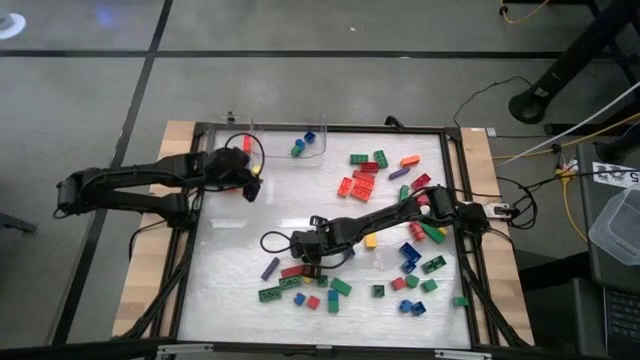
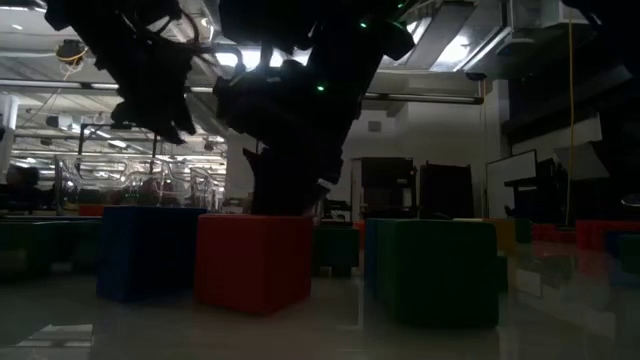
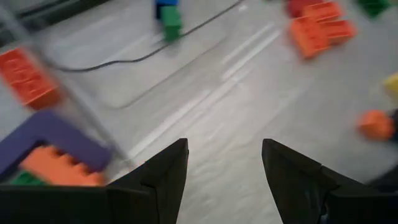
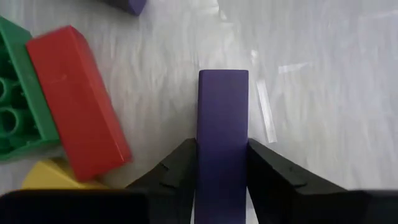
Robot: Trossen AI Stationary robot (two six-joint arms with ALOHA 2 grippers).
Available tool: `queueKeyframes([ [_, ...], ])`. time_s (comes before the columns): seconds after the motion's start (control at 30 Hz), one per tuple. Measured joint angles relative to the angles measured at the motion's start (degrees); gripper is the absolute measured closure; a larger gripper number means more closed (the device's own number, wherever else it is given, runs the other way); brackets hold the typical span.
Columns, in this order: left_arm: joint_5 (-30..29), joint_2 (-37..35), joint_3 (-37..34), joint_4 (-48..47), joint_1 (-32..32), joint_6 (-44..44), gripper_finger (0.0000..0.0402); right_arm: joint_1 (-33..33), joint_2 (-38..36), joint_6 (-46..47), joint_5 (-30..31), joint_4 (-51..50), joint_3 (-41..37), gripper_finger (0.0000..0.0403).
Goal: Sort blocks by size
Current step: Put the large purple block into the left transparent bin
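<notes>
Sorting barely begun: my right end effector (image 4: 222, 163) grasps a purple block (image 4: 222, 134) mid-worktop, my left end effector (image 3: 225, 163) released at far left, most blocks (image 1: 400, 240) still scattered right

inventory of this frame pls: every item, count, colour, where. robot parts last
blocks: dozens, red, orange, yellow, green, blue and purple; scattered mostly over the right and near half of the table.
clear trays: two, transparent, far edge of the table; a few blue and green blocks lie in the right one.
purple block: one, clamped between the right gripper's fingers.
red block: one long one, lying beside a green block just next to the held one.
table: one, pale top with a dark frame.
cables: several, on the floor beyond the right side.
left gripper: open, empty, at the table's left far part.
right gripper: shut on the purple block, near middle.
</notes>
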Motion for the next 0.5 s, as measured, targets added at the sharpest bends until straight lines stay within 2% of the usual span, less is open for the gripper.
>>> queueKeyframes([
  [0.17, 4.9, -1.0, 0.0, 2.5, -2.2, -1.2, 0.0208, 0.0, 0.1, -4.2, 5.0, 1.5, 3.1, 0.0304],
  [0.5, 15.6, -4.8, 0.0, 1.7, -5.0, -4.5, 0.0208, 0.0, -0.1, -12.1, 16.5, 2.1, 11.6, 0.0288],
])
